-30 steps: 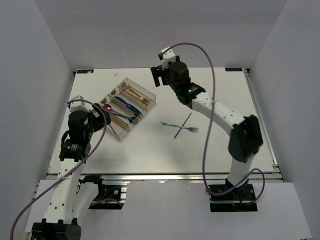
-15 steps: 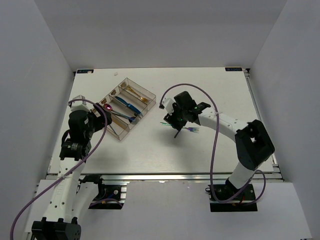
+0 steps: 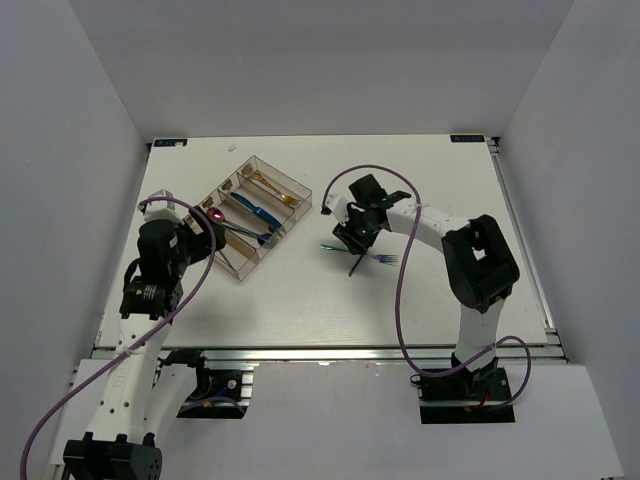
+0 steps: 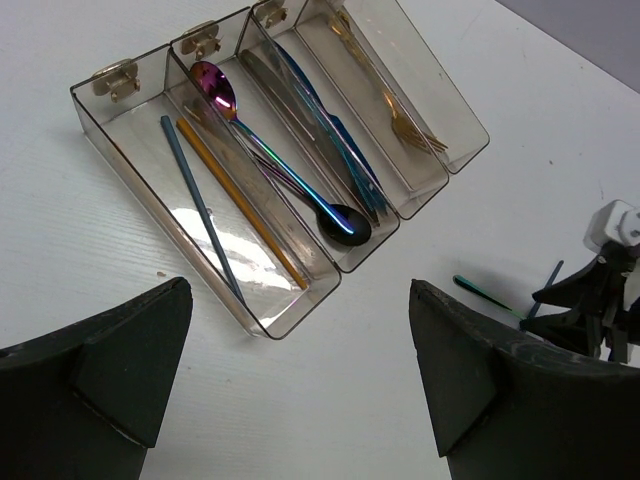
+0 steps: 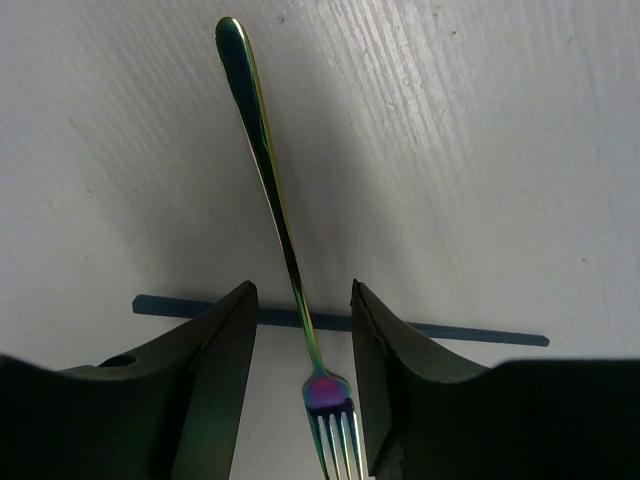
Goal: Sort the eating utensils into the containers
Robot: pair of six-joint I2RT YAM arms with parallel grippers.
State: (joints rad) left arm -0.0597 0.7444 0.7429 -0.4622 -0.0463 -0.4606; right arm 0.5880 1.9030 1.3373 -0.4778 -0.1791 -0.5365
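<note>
An iridescent green-purple fork (image 5: 268,170) lies on the white table across a dark blue chopstick (image 5: 450,328). My right gripper (image 5: 303,300) is down over them, open, one jaw on each side of the fork's neck with a small gap either way. From above, the right gripper (image 3: 352,240) covers the fork's middle; the fork's tines (image 3: 386,260) stick out. The clear tray (image 4: 100,135) holds a purple spoon (image 4: 214,85), blue and gold chopsticks (image 4: 196,200), blue utensils (image 4: 335,150) and a gold fork (image 4: 405,120). My left gripper (image 4: 300,290) hovers open by the tray's near corner.
The tray (image 3: 301,196) sits at the back left of the table. The table's right end is bare white board, bounded by a metal rail (image 3: 525,250). The right arm's purple cable (image 3: 405,300) loops over the middle.
My right arm swung from the back of the table down onto the fork and chopstick, and its jaws narrowed around the fork. The left arm stayed put.
</note>
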